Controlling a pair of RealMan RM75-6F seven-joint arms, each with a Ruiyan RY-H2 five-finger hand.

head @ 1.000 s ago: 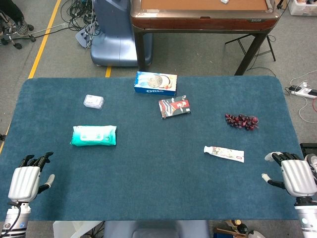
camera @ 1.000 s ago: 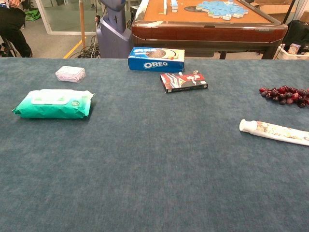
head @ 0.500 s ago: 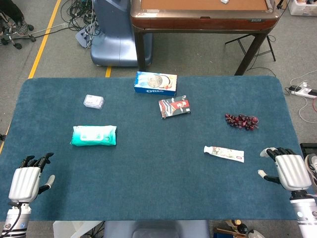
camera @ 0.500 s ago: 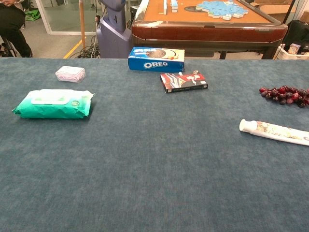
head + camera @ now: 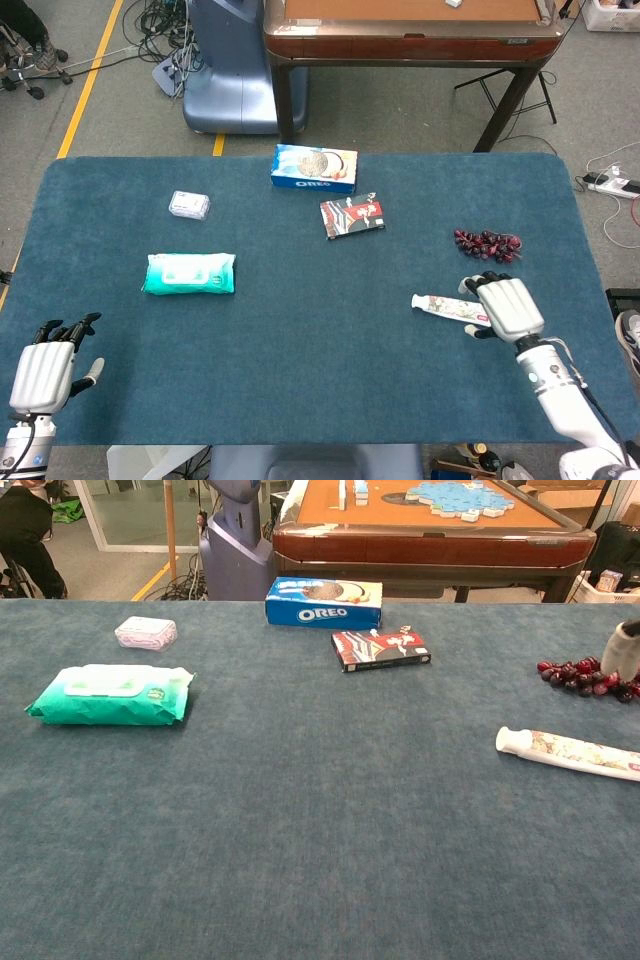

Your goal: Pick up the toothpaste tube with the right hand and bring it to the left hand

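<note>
The white toothpaste tube (image 5: 441, 305) lies flat on the blue table cloth at the right, its cap end pointing left; the chest view shows the tube (image 5: 566, 752) resting untouched. My right hand (image 5: 508, 306) hangs over the tube's right end with fingers apart, holding nothing. Only one of its fingertips (image 5: 625, 648) shows at the right edge of the chest view, well above the tube. My left hand (image 5: 45, 369) is at the front left corner of the table, fingers spread and empty.
A bunch of dark grapes (image 5: 488, 243) lies just behind the right hand. An Oreo box (image 5: 314, 168) and a red packet (image 5: 352, 216) sit at the back middle. A green wipes pack (image 5: 189, 273) and a small clear pack (image 5: 189, 205) lie at the left.
My right hand has swung from the table's right front edge leftward and forward to above the tube's right end. The left hand has dropped slightly. The tube has not moved.
</note>
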